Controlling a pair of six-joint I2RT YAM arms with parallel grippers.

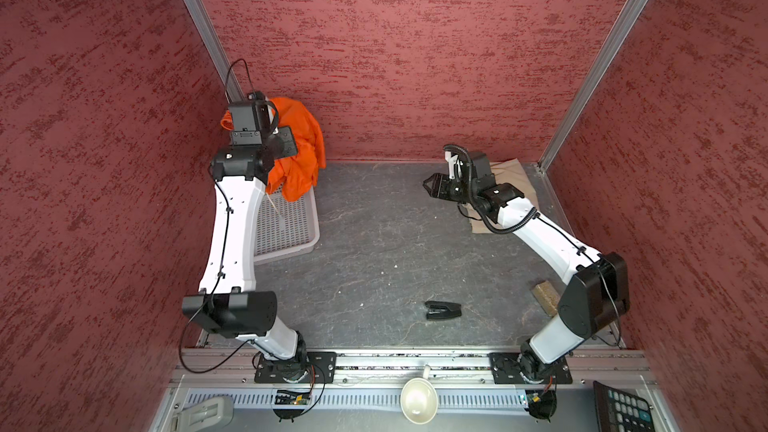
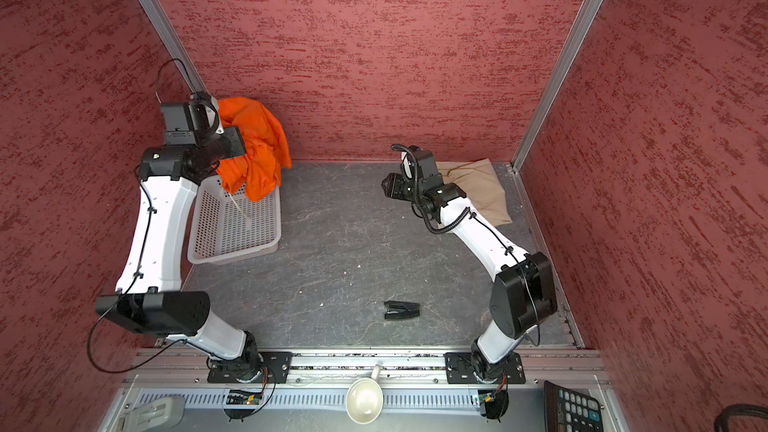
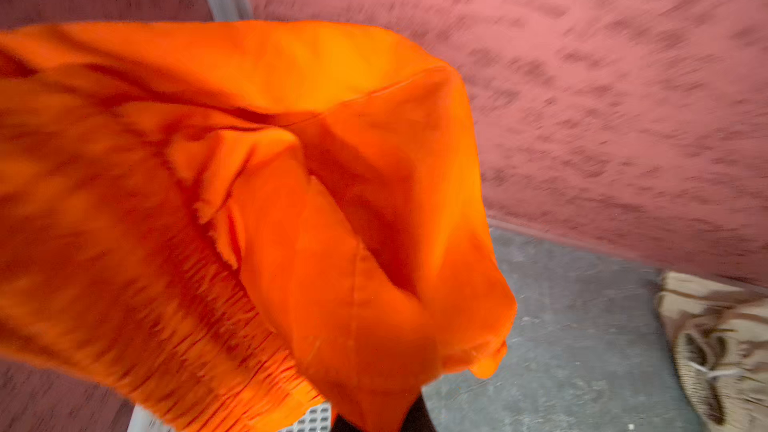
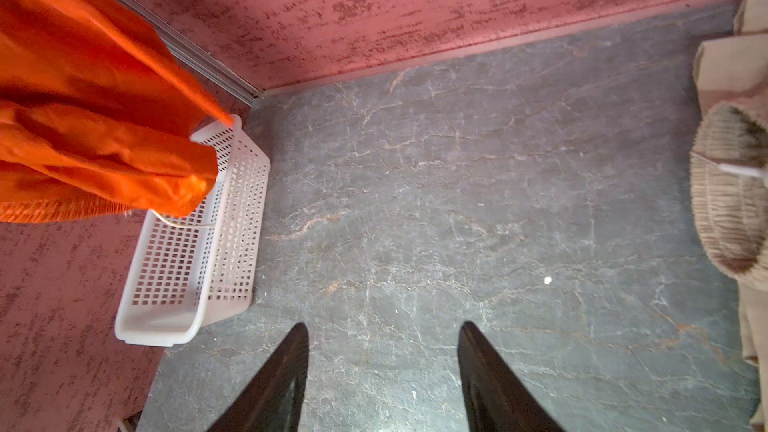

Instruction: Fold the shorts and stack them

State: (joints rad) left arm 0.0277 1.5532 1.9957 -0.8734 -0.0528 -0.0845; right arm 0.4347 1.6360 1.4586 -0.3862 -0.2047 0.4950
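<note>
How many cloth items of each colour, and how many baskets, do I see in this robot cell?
Orange shorts: 1
Beige shorts: 1
White basket: 1
Total: 3

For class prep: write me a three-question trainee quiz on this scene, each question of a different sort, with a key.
1. True or false: the right gripper is open and empty.
2. The orange shorts are: A folded flat; B hanging from the shut left gripper above the white basket; C stacked on the other pair.
3. Fill in: the ____ shorts lie on the table near its far right corner.
Key: 1 true; 2 B; 3 beige shorts.
</note>
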